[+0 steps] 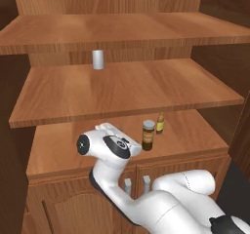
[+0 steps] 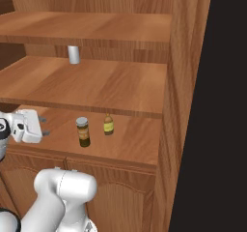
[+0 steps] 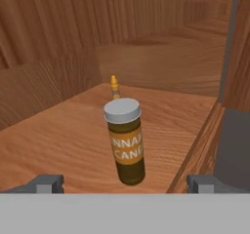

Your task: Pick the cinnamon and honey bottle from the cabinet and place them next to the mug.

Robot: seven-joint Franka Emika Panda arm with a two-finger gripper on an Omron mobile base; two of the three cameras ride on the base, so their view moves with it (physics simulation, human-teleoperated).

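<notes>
Nearest to my hand camera are the two dark finger tips of the gripper (image 3: 125, 183), one at each lower corner, spread fully wide with nothing between them. Just beyond them, almost in the middle, stands the cinnamon (image 3: 126, 141), upright on the lowest open shelf of the cabinet (image 1: 122, 84), with its grey lid on top.

Going from left to right in the right base view: the gripper (image 2: 43, 126) is at the left, at the level of this shelf, with its fingers pointing toward the jar. Then comes the cinnamon (image 2: 83, 132), then the honey bottle (image 2: 108, 124), which stands near the jar but apart from it and a little deeper on the shelf. One shelf higher there is a plain grey cylinder (image 2: 73, 54), which I leave alone.

I judge that the step in hand is the approach to the cinnamon, and no contact is made yet. To do it well, I want to keep the hand level and bring it straight forward until the jar's body sits between the fingers, at the label band rather than at the lid, so the jar cannot tip. I want to keep the jar centred, because a finger that touches it first may push it against the honey bottle. I close only when both fingers are past the jar's widest part.
</notes>
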